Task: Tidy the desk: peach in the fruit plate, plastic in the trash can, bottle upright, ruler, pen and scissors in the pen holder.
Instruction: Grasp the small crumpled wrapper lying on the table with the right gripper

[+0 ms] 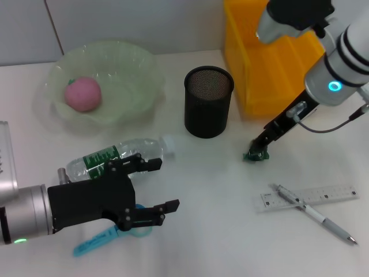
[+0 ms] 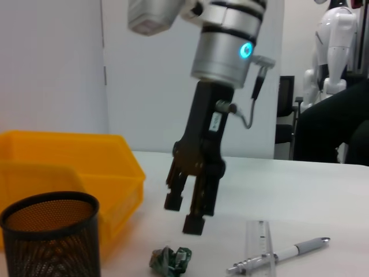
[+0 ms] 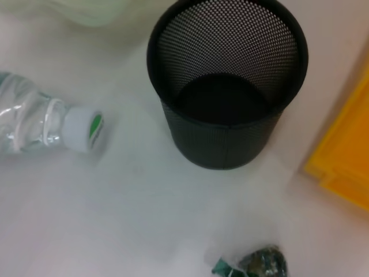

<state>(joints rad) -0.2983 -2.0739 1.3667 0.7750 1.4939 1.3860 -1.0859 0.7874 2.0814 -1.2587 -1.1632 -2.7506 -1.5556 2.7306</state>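
At the lower left of the head view the left gripper (image 1: 164, 187) hangs with its black fingers spread apart, grasping nothing. Blue scissors (image 1: 98, 241) lie under it on the white desk (image 1: 213, 242), partly hidden. Just behind the gripper a bottle (image 1: 115, 157) lies on its side, its white cap pointing right. At the lower right a pen (image 1: 314, 213) lies crossed over a clear ruler (image 1: 328, 195). Right of centre, the right gripper (image 1: 258, 145) reaches down to a crumpled green piece of plastic (image 1: 255, 154); in the left wrist view its fingers (image 2: 173, 201) are parted and sit just above the plastic (image 2: 170, 259), not clenched on it. Behind, mid-frame, stands the black mesh pen holder (image 1: 209, 103). Upper right is the yellow bin (image 1: 271, 63). Upper left, the peach (image 1: 83, 94) rests in the pale green plate (image 1: 124, 57).
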